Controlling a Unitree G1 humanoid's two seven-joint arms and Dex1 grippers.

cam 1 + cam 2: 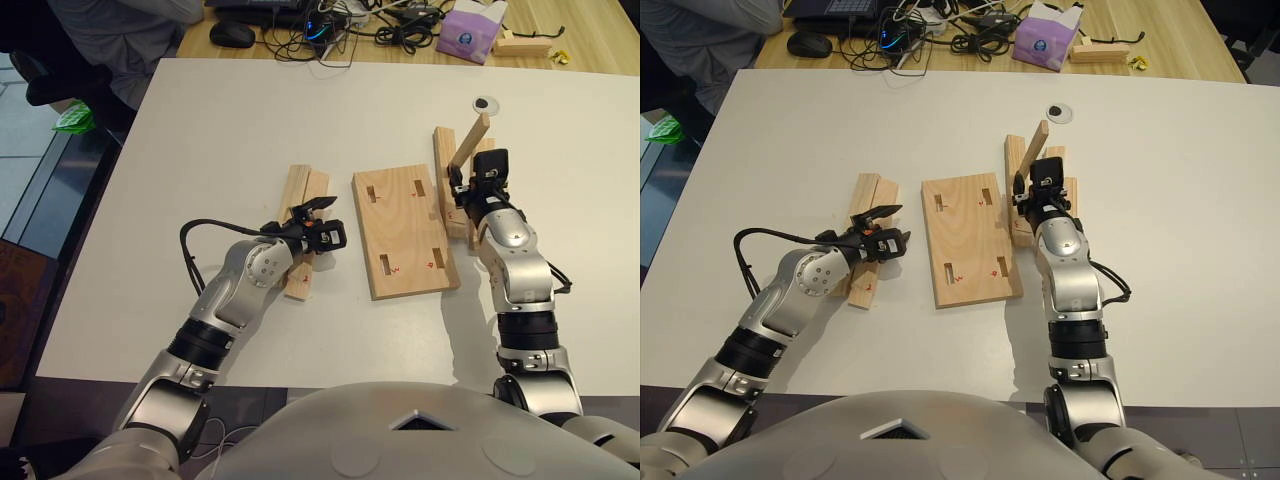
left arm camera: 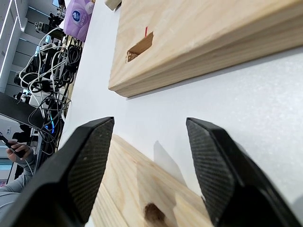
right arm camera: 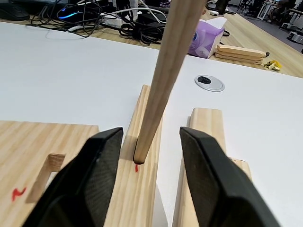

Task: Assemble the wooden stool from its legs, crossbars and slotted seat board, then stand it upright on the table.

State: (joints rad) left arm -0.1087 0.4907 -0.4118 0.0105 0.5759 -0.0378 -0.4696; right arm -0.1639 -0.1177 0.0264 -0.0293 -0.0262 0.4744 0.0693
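Bright, even overhead light; the white surface glares mildly, and the board casts only thin, soft shadows

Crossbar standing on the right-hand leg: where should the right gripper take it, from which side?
Low on the shaft of the crossbar, just above where its end meets the leg, coming in from the robot's side. It is slim and stands steeply with its top free, so a low hold likely steadies it best. The open right gripper is still short of it.

- Pale rectangular 4-slot wooden seat board, flat mid-table.
- Pale wooden bars lie left of it.
- Thin wooden stick stands tilted on right-side bars.
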